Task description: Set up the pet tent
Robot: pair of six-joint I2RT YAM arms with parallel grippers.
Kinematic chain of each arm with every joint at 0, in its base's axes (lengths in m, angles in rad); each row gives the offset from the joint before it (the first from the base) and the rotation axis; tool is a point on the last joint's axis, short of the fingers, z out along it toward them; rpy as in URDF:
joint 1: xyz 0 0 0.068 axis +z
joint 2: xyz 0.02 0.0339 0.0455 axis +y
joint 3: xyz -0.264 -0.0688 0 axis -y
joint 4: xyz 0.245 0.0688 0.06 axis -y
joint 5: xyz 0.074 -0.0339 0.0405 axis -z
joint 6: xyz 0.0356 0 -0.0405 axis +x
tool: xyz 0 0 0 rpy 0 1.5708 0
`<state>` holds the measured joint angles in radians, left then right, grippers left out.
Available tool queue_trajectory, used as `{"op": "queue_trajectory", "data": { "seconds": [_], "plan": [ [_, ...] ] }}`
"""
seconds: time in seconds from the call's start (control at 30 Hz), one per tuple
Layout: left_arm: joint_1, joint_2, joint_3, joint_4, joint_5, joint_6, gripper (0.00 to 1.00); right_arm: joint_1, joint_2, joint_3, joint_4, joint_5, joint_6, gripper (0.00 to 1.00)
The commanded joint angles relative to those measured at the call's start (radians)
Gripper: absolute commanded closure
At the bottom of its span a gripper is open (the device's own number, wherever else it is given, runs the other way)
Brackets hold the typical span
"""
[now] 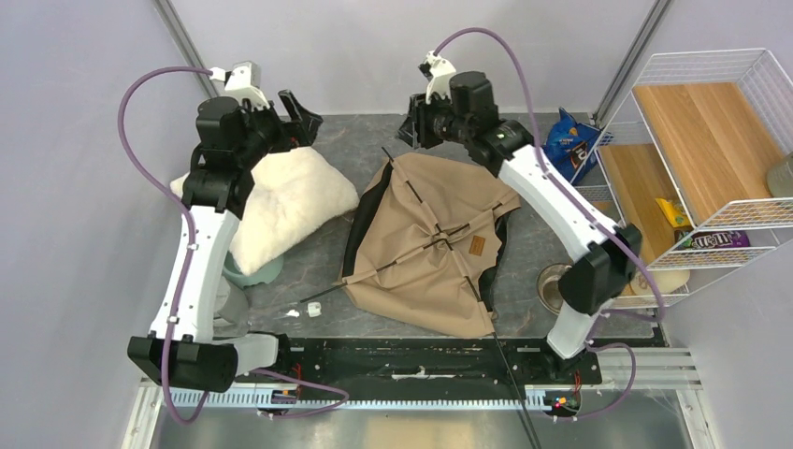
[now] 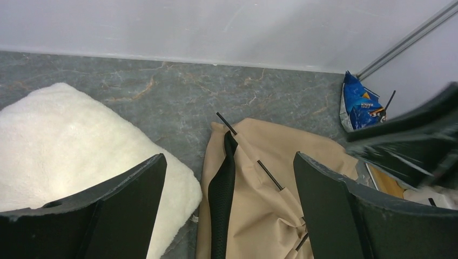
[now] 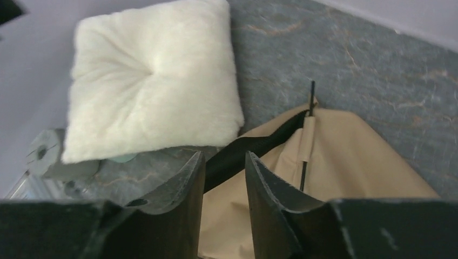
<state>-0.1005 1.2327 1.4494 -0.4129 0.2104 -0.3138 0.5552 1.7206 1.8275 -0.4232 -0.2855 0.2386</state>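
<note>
The pet tent [image 1: 430,243] lies collapsed in the middle of the table, tan fabric up, with thin black poles crossing near a small brown label [image 1: 477,246] and black lining along its left edge. My right gripper [image 1: 411,126] hovers over the tent's far corner. In the right wrist view its jaws [image 3: 223,155] stand narrowly apart with nothing between them, and the black lining and a pole tip [image 3: 311,91] show below. My left gripper [image 1: 304,122] hangs wide open above the far edge of the pillow. Through its fingers [image 2: 229,157] the tent [image 2: 270,205] shows below.
A fluffy white pillow [image 1: 281,201] lies left of the tent on a pale green object [image 1: 257,271]. A blue snack bag [image 1: 570,140] leans at the back right. A wire rack with wooden shelves [image 1: 711,150] stands at the right, and a metal bowl [image 1: 554,285] sits beside it.
</note>
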Motion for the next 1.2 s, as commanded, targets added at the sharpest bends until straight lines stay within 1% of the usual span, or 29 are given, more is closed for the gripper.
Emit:
{"op": "queue_trajectory", "data": {
  "seconds": [0.0, 0.1, 0.2, 0.27, 0.33, 0.5, 0.73, 0.97, 1.1, 1.17],
  "plan": [
    [-0.001, 0.031, -0.014, 0.038, 0.026, -0.044, 0.07, -0.004, 0.137, 0.043, 0.030, 0.137, -0.036, 0.64],
    [-0.002, 0.056, -0.038, 0.052, 0.060, -0.069, 0.08, -0.004, 0.225, 0.076, 0.046, 0.175, -0.046, 0.67],
    [-0.002, 0.083, -0.076, 0.076, 0.093, -0.094, 0.09, -0.005, 0.307, 0.102, 0.090, 0.189, -0.049, 0.67],
    [-0.002, 0.109, -0.094, 0.086, 0.121, -0.108, 0.11, -0.004, 0.366, 0.129, 0.123, 0.208, -0.048, 0.61],
    [-0.003, 0.142, -0.105, 0.091, 0.148, -0.120, 0.13, -0.004, 0.423, 0.157, 0.158, 0.225, -0.049, 0.59],
    [-0.004, 0.203, -0.106, 0.092, 0.181, -0.134, 0.15, -0.005, 0.540, 0.206, 0.254, 0.242, -0.063, 0.60],
    [-0.005, 0.253, -0.096, 0.070, 0.184, -0.129, 0.16, -0.005, 0.674, 0.305, 0.282, 0.276, -0.078, 0.64],
    [-0.004, 0.272, -0.093, 0.054, 0.188, -0.125, 0.17, -0.005, 0.750, 0.374, 0.271, 0.258, -0.092, 0.66],
    [-0.004, 0.275, -0.096, 0.054, 0.184, -0.123, 0.17, -0.005, 0.752, 0.362, 0.252, 0.253, -0.110, 0.69],
    [-0.004, 0.280, -0.096, 0.054, 0.184, -0.126, 0.17, -0.004, 0.739, 0.338, 0.254, 0.240, -0.117, 0.72]
  ]
}}
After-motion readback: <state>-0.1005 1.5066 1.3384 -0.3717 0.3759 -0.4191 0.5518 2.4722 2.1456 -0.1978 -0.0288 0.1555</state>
